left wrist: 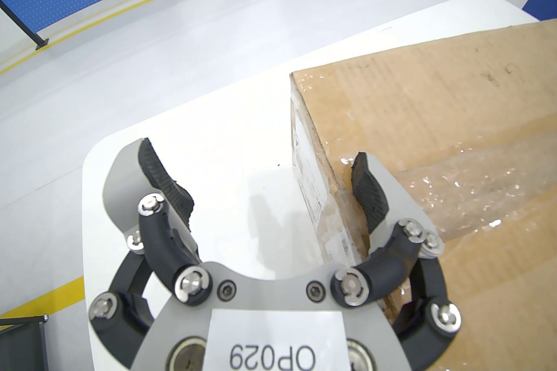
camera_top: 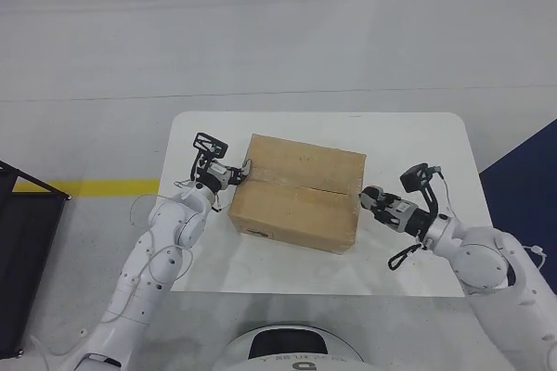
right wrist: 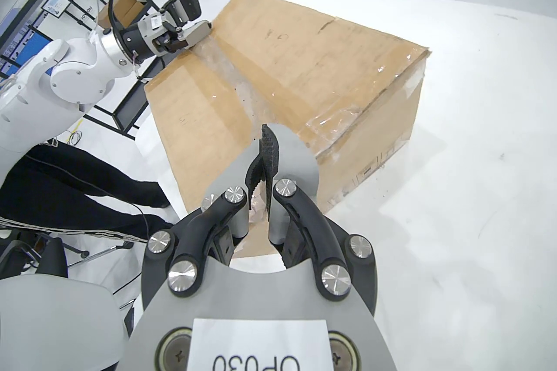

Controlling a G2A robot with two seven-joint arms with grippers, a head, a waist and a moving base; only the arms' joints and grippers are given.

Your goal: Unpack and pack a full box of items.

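A closed brown cardboard box (camera_top: 297, 192) lies across the middle of the white table (camera_top: 408, 148), its top seam sealed with clear tape (right wrist: 243, 85). My left gripper (left wrist: 252, 155) is open at the box's (left wrist: 435, 107) left end. One finger (left wrist: 370, 190) rests over the taped top edge and the other hangs above the table beside the box. In the top view the left gripper (camera_top: 234, 172) meets that end at the seam. My right gripper (right wrist: 266, 135) is shut, with its tips against the right end of the box (right wrist: 304, 64) at the seam, as the top view also shows (camera_top: 365, 197).
A black rack (camera_top: 9, 260) stands on the floor left of the table, beside a yellow floor line (camera_top: 102, 186). A blue panel (camera_top: 538, 158) stands to the right. Bare table surface lies in front of and behind the box.
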